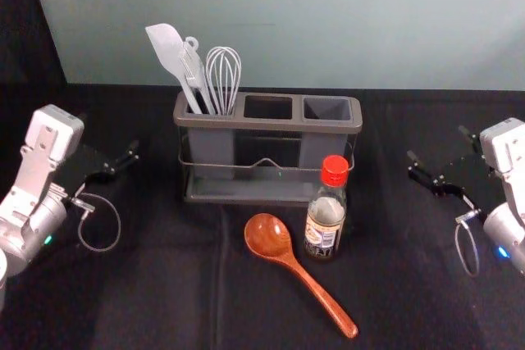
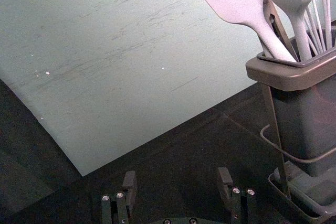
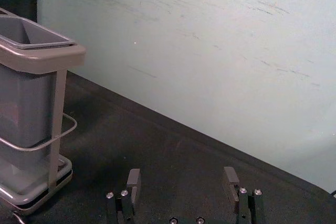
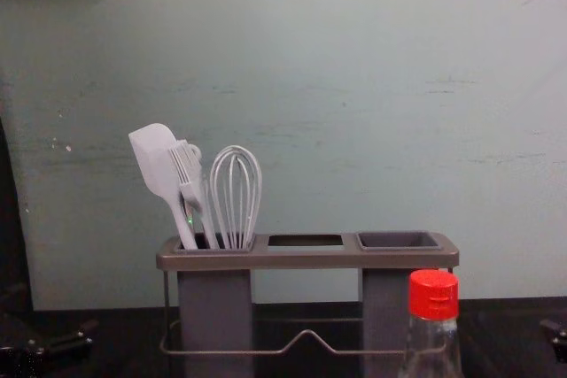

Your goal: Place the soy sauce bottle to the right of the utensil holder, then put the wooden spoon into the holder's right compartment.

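For the step in hand, by judgement: bring the right pincer (image 3: 181,176), spread wide and empty at the right side of the black-covered counter (image 1: 123,309), in toward the soy sauce bottle (image 1: 326,217). Leave the left pincer (image 2: 177,178) parked at the left side, also wide and holding nothing. Find the bottle upright in front of the right part of the utensil holder (image 1: 267,124), with the wooden spoon (image 1: 289,261) lying beside it, toward the robot's left, handle slanting nearer the robot. Approach low from the right, away from the spoon, and close evenly around the body, under the neck. Lift straight up, swing out past the holder's right end, lower level and let go only once firmly seated. Allow room for the later reach into the right compartment (image 1: 326,107).

For materials, from big to small: matte, faintly scuffed grey-green wall (image 1: 328,22); dark cloth with a soft crease. Holder with rounded brown-grey frame, smooth grey bins and thin bent-wire rail (image 4: 310,334). Spoon in glossy reddish wood, oval bowl, slim straight handle; likely to roll or skid if nudged. Pale spatula (image 1: 167,48) and looped whisk (image 1: 223,79) in the left bin, along with 1 bristled brush (image 4: 188,176). Bottle in clear, probably slick glass, topped with a ridged red cap (image 4: 433,295).
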### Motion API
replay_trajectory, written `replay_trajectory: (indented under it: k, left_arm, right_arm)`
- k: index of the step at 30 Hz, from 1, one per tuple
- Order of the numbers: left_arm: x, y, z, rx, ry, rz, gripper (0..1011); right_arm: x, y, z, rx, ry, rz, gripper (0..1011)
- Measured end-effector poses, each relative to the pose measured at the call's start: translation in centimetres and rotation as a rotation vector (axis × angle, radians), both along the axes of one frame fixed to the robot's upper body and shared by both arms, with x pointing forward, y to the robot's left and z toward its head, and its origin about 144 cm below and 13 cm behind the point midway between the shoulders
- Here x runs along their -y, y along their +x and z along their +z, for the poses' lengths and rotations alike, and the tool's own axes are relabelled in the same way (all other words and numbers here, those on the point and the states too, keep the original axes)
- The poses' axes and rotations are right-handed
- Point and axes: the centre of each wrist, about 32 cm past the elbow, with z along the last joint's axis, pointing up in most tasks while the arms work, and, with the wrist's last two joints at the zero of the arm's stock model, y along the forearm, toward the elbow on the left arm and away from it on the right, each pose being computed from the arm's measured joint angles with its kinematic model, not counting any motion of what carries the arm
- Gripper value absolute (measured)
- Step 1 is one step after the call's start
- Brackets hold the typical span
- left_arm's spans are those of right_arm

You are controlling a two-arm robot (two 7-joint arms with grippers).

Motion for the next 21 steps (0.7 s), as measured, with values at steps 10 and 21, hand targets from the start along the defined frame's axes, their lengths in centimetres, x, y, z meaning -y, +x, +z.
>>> replay_trajectory:
  k: [10, 21]
  left_arm:
    - [0.0, 0.0, 0.0, 0.0, 0.0, 0.0, 1005]
    - [0.0, 0.0, 0.0, 0.0, 0.0, 0.0, 1005]
  right_arm:
    - [0.0, 0.0, 0.0, 0.0, 0.0, 0.0, 1002]
    - [0.0, 0.0, 0.0, 0.0, 0.0, 0.0, 1002]
